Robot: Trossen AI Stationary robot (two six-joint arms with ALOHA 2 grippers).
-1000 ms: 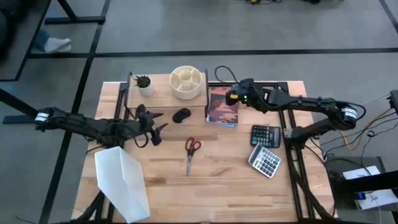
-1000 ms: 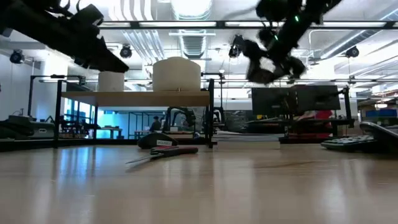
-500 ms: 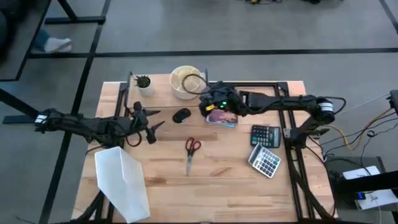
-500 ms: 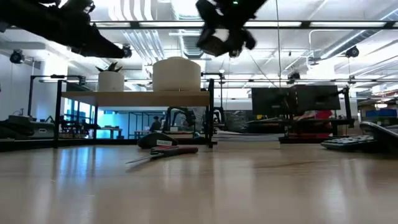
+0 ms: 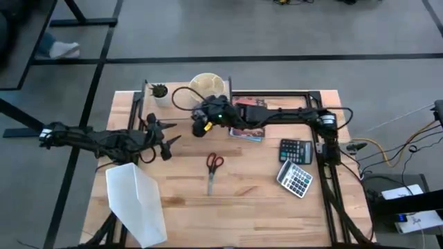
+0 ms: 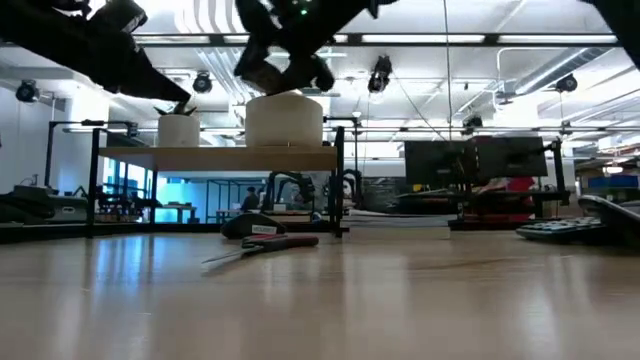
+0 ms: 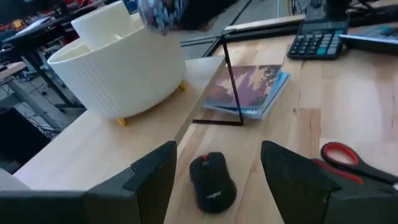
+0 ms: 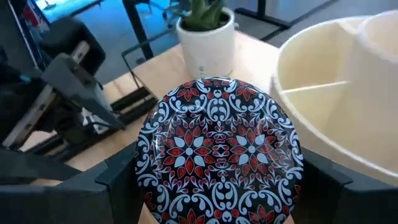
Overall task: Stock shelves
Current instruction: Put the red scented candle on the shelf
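My right hand [image 8: 217,186] grips a patterned disc [image 8: 217,149] above the shelves [image 5: 181,93], beside the white bowl [image 8: 348,93]. My left hand [image 7: 214,180] hangs open over the mouse [image 7: 211,180].

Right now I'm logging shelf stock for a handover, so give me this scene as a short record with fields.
shelf: light-wood board on black legs, at the table's far edge
on shelf: plant, white round organizer
right hand: shut on patterned disc, above the shelf beside the organizer
left hand: open, high over the table, pointing at the mouse
under shelf edge: mouse
not yet on shelf: book, scissors, two calculators
also on table: white file holder
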